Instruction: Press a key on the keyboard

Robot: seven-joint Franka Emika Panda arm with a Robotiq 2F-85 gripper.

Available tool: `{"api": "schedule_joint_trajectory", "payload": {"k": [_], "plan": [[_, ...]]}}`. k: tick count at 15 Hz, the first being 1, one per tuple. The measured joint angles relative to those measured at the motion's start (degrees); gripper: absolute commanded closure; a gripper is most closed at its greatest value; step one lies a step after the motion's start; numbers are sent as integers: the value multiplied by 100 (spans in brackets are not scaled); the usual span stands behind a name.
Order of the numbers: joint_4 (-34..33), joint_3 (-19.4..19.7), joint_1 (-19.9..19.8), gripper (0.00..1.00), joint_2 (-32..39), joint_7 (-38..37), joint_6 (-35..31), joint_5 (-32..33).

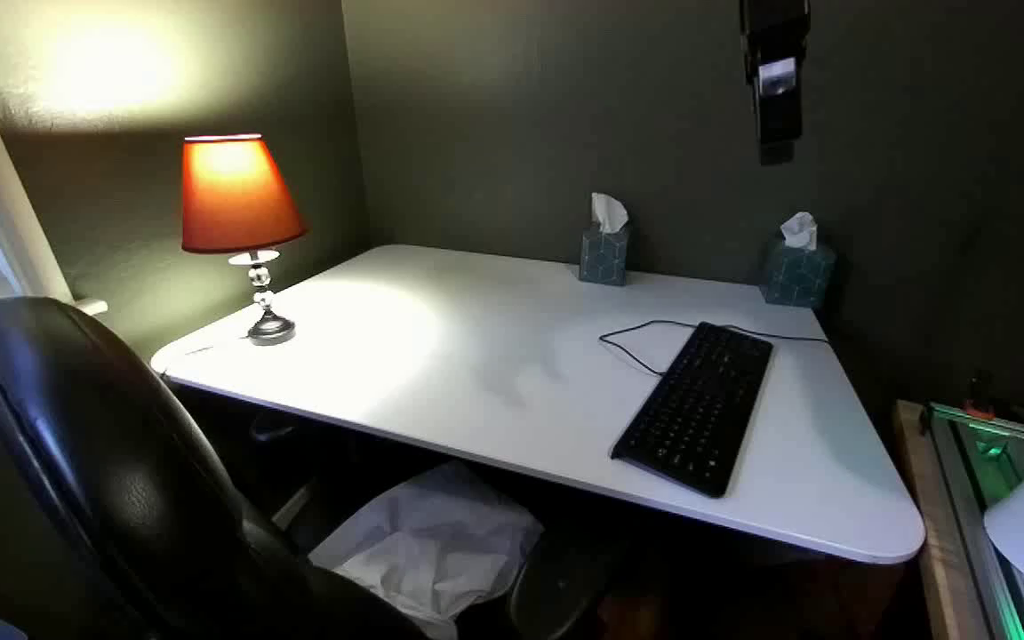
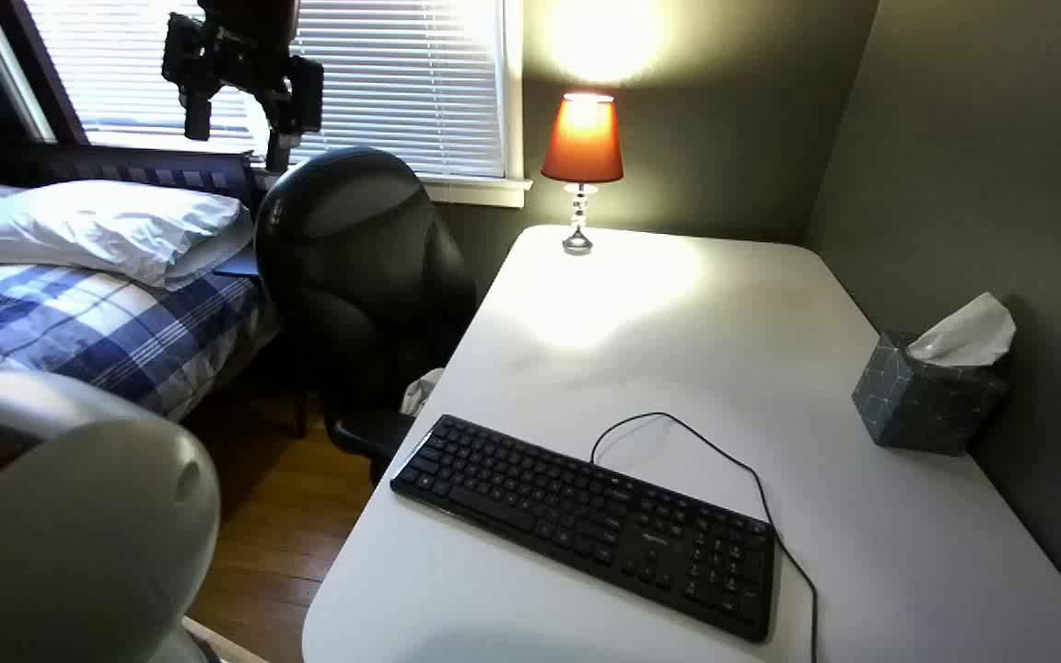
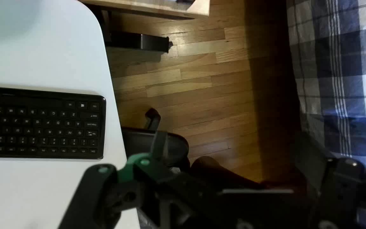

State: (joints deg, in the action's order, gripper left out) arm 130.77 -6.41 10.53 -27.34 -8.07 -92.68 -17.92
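The black keyboard lies flat on the white desk, near its right side in this exterior view. It also shows in an exterior view with its thin cable trailing across the desk. In the wrist view only part of the keyboard shows at the left; the rest is cut off. My gripper is high in the air, well above and apart from the keyboard. In an exterior view the gripper is seen edge-on. In the wrist view the gripper is open, with nothing between its fingers, over the floor.
A lit red lamp stands at the desk's far end. Tissue boxes stand along the wall. A black chair stands beside the desk. A bed lies beyond it, below the window.
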Motion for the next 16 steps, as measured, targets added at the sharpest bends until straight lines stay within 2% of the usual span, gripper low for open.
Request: {"api": "schedule_joint_trajectory", "payload": {"k": [7, 13, 16], "plan": [[0, -7, -32, 0, 2, 4, 0, 0], [106, 212, -571, 0, 294, 50, -78, 62], [197, 344, -802, 0, 460, 235, -287, 306]]}}
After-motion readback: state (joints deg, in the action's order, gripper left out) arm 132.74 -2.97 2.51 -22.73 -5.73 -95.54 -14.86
